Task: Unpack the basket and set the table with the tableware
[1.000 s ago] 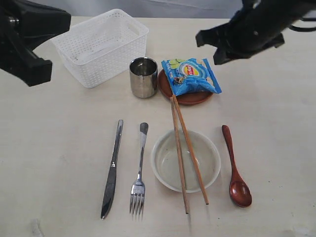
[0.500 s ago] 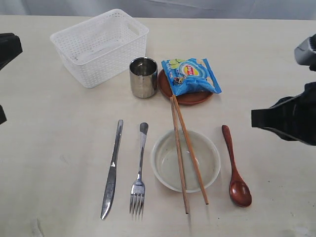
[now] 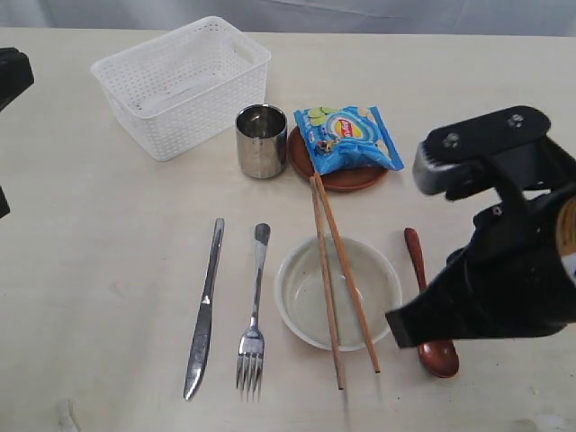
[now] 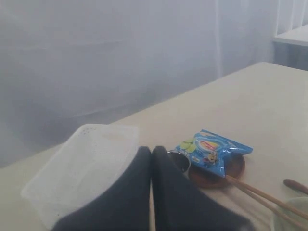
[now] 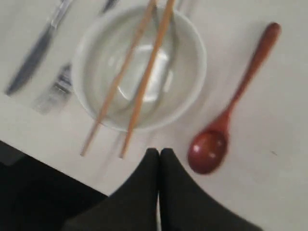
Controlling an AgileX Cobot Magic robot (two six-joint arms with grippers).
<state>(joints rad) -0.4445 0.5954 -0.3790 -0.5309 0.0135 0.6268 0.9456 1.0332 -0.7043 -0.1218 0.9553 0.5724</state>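
The white basket (image 3: 180, 85) stands at the back left with nothing showing inside it. On the table (image 3: 108, 225) lie the steel knife (image 3: 205, 306) and fork (image 3: 255, 315), and the cream bowl (image 3: 306, 297) with two chopsticks (image 3: 337, 279) across it. The red-brown spoon (image 3: 417, 261) is partly covered by my right arm (image 3: 504, 261). The steel cup (image 3: 261, 139) stands beside the brown saucer (image 3: 346, 178). My right gripper (image 5: 159, 151) is shut and holds nothing, above the table's front edge near the spoon's bowl (image 5: 208, 151). My left gripper (image 4: 151, 150) is shut and holds nothing, raised well above the basket (image 4: 82, 163).
A blue snack bag (image 3: 346, 137) lies on the saucer. Only a dark corner of my left arm (image 3: 11, 76) shows at the left edge of the exterior view. The table's front edge (image 5: 57, 163) is close under the right gripper.
My right arm has swung from the back right down to the front right and now covers part of the spoon. The left arm drew back to the left edge.
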